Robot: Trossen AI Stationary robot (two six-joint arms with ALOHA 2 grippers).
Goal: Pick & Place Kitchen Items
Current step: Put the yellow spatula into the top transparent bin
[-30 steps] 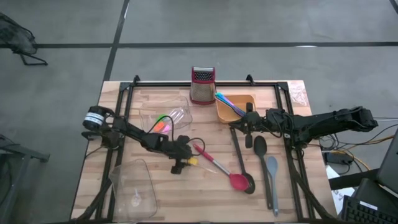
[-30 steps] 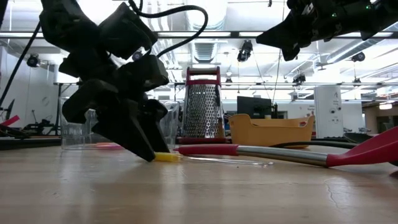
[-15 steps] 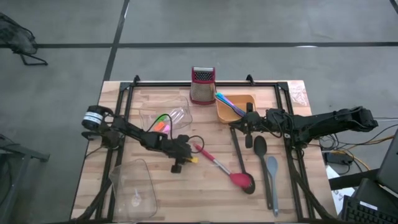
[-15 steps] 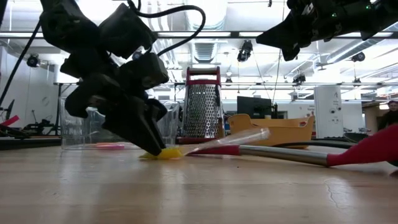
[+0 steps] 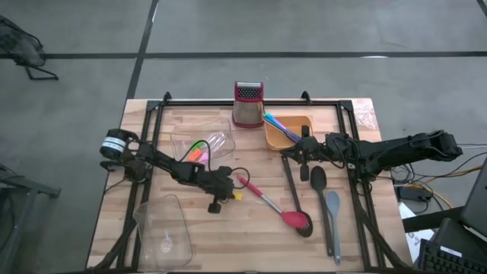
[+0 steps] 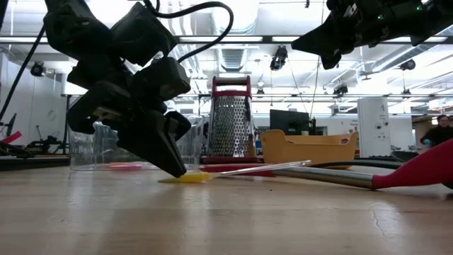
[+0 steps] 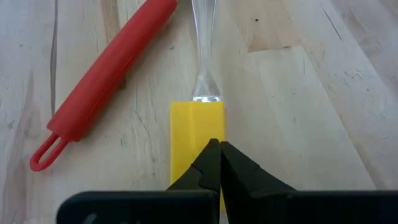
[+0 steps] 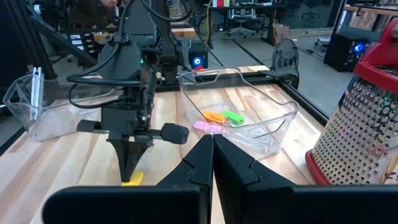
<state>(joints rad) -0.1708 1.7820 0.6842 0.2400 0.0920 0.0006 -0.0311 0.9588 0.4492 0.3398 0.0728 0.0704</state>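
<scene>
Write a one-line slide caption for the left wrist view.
Left end effector shut on a yellow piece with a clear stem, beside a red handle.

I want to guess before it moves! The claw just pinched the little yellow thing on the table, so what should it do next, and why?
Probably let go. The left tool is shut on the yellow piece, which lies tilted on the table. The clear tub with similar small pieces sits nearby, so letting go for a fresh grip first seems sensible before carrying it there.
</scene>
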